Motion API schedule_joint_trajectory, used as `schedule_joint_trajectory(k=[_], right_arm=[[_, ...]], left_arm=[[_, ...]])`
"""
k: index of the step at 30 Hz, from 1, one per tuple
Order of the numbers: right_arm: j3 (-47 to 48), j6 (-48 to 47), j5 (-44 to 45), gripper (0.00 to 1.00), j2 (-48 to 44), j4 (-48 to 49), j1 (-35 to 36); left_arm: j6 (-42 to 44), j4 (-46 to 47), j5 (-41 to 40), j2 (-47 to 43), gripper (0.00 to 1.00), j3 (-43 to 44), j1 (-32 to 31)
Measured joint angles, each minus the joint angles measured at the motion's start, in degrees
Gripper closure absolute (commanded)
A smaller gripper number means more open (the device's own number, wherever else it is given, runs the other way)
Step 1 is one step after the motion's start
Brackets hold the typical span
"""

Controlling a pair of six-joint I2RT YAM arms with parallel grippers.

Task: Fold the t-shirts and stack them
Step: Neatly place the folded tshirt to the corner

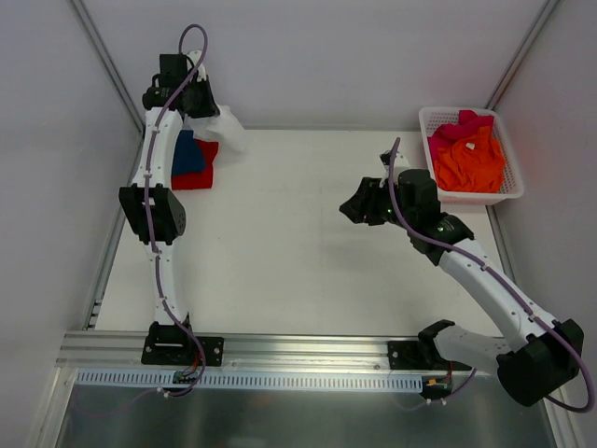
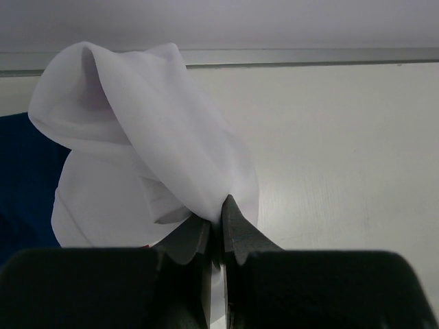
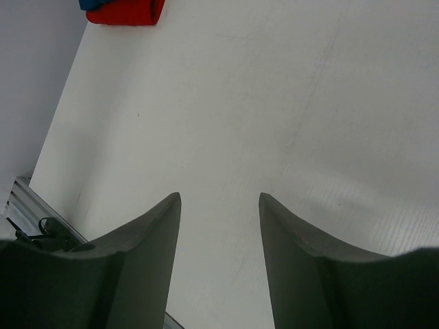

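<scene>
My left gripper is shut on the white t-shirt, which hangs bunched at the table's far left corner; the left wrist view shows the jaws pinching its folded cloth. Below it lie the blue t-shirt on the red t-shirt, stacked; the blue one also shows in the left wrist view. My right gripper is open and empty above mid-table, its fingertips apart over bare surface. The orange t-shirt and pink t-shirt lie in the basket.
The white lattice basket stands at the table's far right corner. The red and blue stack also shows at the top left of the right wrist view. Grey walls close the table at the left, back and right.
</scene>
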Motion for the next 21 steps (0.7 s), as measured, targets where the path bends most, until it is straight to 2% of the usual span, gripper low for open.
schedule_joint_trajectory(k=[7, 15, 21], right_arm=[[-0.9, 0.4, -0.9, 0.47, -0.4, 0.4, 0.0], [-2.0, 0.6, -1.8, 0.47, -0.9, 0.8, 0.0], [-3.2, 0.9, -3.0, 0.47, -0.9, 2.1, 0.0]], left_arm=[[1.5, 0.1, 0.7, 3.5, 1.0, 0.3, 2.2], [1.4, 1.2, 0.7, 4.9, 1.0, 0.0, 8.9], [1.0, 2.8, -2.2, 4.5, 1.0, -3.9, 12.9]])
